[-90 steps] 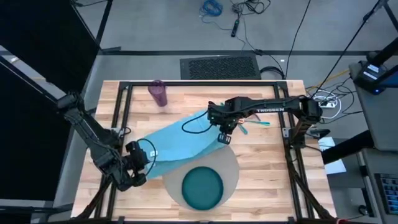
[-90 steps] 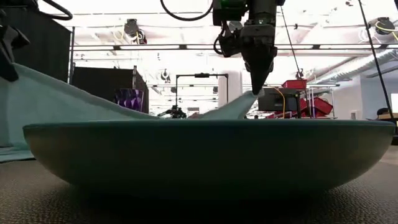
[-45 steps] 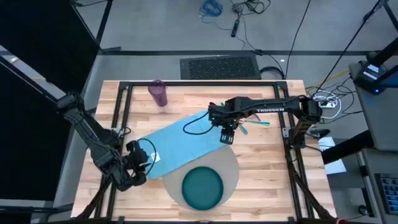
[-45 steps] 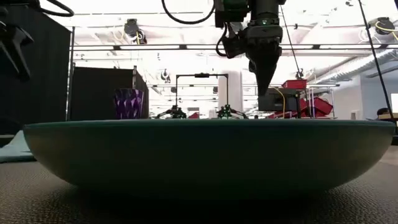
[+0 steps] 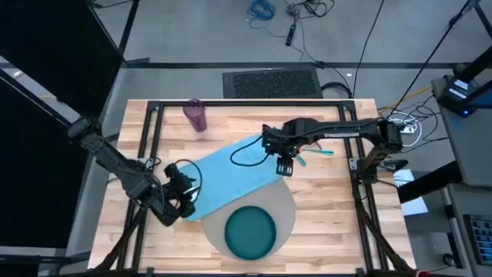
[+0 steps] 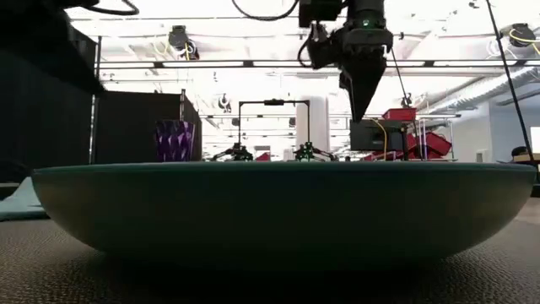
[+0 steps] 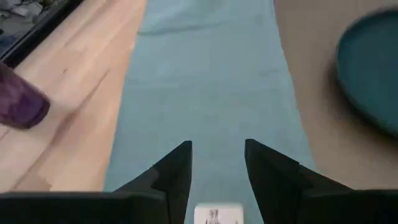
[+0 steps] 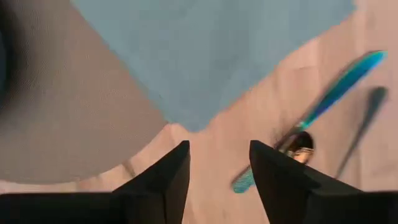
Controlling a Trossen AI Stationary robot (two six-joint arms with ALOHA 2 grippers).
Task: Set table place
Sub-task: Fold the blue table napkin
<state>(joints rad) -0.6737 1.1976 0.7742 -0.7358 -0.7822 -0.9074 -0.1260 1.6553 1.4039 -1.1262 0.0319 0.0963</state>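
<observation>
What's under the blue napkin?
The blue napkin lies flat, mostly on the wooden table. One edge overlaps the round grey mat, near the teal plate. Anything small hidden beneath the cloth cannot be seen.

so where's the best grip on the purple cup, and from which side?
Likely the purple cup wants a grip across its mid-wall, side-on from the table's middle. It stands upright and alone near the far left corner, clear of the napkin. The left hand, open over the napkin's near end, is the nearer one.
</observation>
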